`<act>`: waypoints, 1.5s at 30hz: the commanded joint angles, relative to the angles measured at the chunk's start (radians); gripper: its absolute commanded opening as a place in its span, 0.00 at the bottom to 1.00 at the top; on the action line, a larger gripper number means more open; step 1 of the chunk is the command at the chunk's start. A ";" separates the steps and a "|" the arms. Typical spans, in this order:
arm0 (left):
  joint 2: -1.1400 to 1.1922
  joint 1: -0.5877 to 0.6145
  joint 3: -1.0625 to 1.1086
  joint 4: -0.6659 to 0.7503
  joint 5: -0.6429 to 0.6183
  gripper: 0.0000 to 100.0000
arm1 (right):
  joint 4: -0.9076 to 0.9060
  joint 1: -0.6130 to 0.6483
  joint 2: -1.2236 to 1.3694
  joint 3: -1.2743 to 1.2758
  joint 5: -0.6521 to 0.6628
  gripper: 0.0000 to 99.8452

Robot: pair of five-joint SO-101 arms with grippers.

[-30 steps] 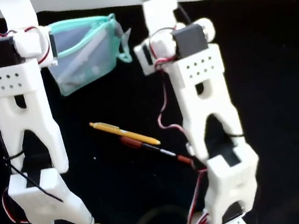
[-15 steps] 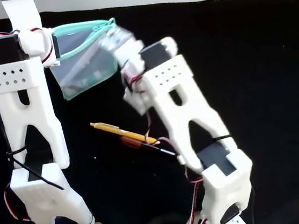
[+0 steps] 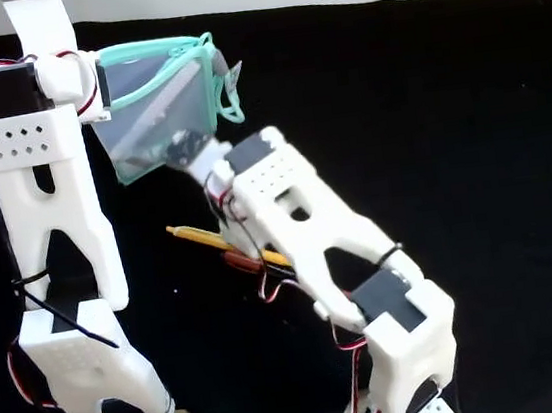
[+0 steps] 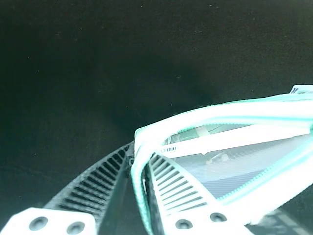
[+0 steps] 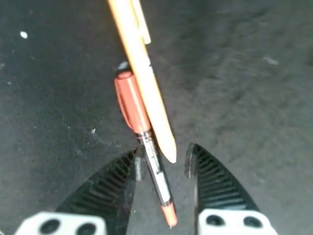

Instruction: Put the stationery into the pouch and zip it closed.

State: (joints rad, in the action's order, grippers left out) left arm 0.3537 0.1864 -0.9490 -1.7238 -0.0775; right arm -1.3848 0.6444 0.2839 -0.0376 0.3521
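Left gripper (image 4: 133,152): clenched on pouch (image 4: 234,164) rim.
Right gripper (image 5: 165,149): spread, straddling yellow pen (image 5: 138,61) tip and red pen (image 5: 131,104) on table (image 5: 244,73).

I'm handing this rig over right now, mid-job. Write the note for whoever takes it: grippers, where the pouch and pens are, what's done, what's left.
Grippers: the left gripper is shut on the edge of the pouch and holds it up with the mouth open. The right gripper is open, low over the pens, with its fingers either side of their near ends.
Things: the yellow pen and the red pen lie side by side, touching, on the table.
Done: pouch gripped and held open.
Left: grasp each pen, put both in the pouch, zip it closed.
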 commanded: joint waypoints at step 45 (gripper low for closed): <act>0.007 -0.001 0.002 0.014 -0.012 0.01 | 0.263 0.071 0.242 0.107 0.137 0.01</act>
State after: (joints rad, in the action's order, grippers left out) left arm 0.3537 0.1864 -0.9505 -1.7238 -0.0775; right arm -1.1301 0.7073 0.4895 0.0621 0.4780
